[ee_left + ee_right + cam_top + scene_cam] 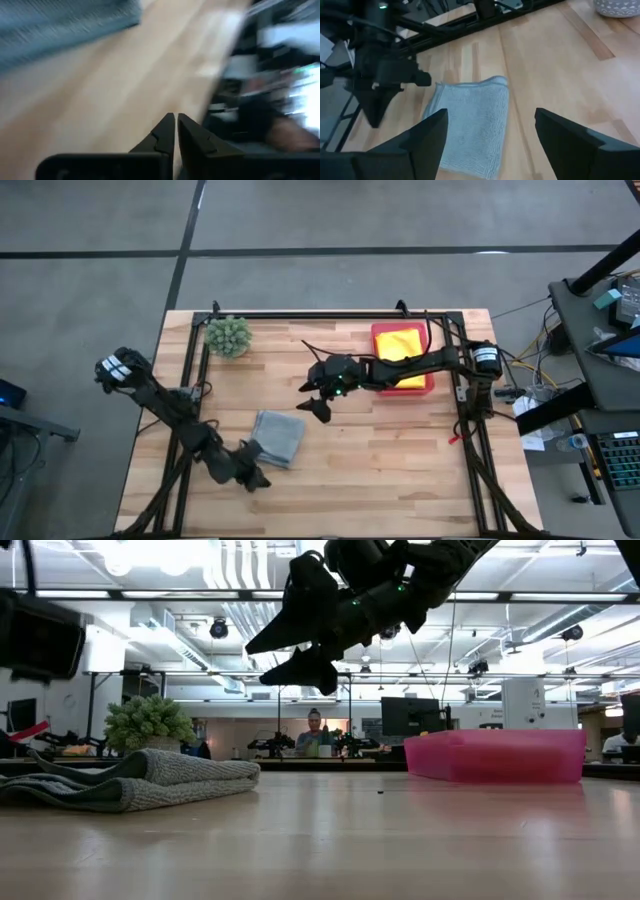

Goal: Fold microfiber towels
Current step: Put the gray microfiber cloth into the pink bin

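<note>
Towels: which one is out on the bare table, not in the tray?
The grey towel, folded on the wood near the left gripper; the yellow towel lies in the pink tray.

A pale wooden worktop (400, 470) of butcher-block planks carries everything, with a black metal frame (320, 313) running along its far edge and down both sides. A folded grey towel (277, 437) lies flat on the near left part of the wood. A spiky green plant (229, 335) in a small pot stands in the far left corner. A flat pink tray (428, 385) sits at the far right, close to the frame, and holds a yellow towel (397, 342). The middle and near right of the wood are bare planks.
</note>
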